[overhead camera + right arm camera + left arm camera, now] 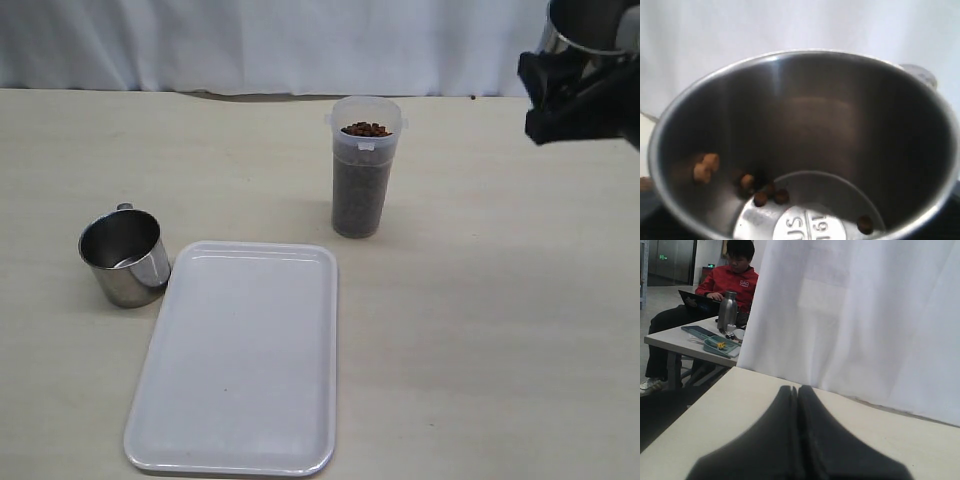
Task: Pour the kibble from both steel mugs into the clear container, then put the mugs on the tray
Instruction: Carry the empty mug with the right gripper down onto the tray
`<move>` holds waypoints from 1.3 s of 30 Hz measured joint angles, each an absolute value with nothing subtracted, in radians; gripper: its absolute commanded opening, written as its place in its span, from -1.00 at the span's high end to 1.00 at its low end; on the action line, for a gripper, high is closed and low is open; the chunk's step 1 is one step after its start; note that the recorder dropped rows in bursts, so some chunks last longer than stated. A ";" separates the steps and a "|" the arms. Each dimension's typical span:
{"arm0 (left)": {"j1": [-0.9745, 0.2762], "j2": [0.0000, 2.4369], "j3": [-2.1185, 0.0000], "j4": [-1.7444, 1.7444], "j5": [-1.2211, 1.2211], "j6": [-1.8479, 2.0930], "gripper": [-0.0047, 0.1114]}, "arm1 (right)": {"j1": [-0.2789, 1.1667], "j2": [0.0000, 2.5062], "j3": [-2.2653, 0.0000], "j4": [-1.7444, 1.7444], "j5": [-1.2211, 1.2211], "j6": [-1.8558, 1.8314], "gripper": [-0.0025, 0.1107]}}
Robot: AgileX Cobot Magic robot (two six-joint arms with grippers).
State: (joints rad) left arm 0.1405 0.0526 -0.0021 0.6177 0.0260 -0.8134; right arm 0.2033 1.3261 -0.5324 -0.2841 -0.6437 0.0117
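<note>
The right gripper [580,85] is high at the far right edge of the exterior view, its black jaws spread wide around the held steel mug [592,25]. The frame's top and right edges cut the mug off, so its tilt cannot be judged there. The right wrist view looks straight into this mug [805,125]: a few pellets of kibble [760,197] lie where the wall meets the stamped base, and the rest of the inside is bare steel.

The held mug hangs well apart from the clear container [365,175], which stands upright towards the back of the table [480,330] with kibble [366,129] filling it nearly to the rim collar. Bare tabletop lies all round the container, widest on the right.

The white tray [240,360] lies flat nearer the front, left of centre, its near short edge close to the bottom of the picture. The second steel mug [124,258] stands upright just beside the tray's far left corner, handle turned to the back. Only bare steel shows inside it.

The left gripper [797,437] appears only in its own wrist view, with its dark fingers pressed together on nothing, high over the table near the white curtain [865,315]. Past the curtain's edge a person in red [732,277] sits at a desk with a steel bottle [727,310].
</note>
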 measured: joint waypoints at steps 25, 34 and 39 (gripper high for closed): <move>0.140 0.053 -0.002 0.618 0.026 -0.813 0.92 | 0.404 1.974 -0.549 -1.009 -1.197 0.256 0.87; 0.140 0.053 -0.002 0.618 0.026 -0.813 0.92 | 0.428 2.114 -0.783 -1.110 -1.197 0.333 0.87; 0.140 0.053 -0.002 0.618 0.026 -0.813 0.92 | 0.429 2.164 -0.849 -1.154 -1.197 0.337 0.87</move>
State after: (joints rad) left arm 0.1405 0.0526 -0.0021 0.6177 0.0260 -0.8134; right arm 0.4293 2.1642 -0.8489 -1.1543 -1.1966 0.3369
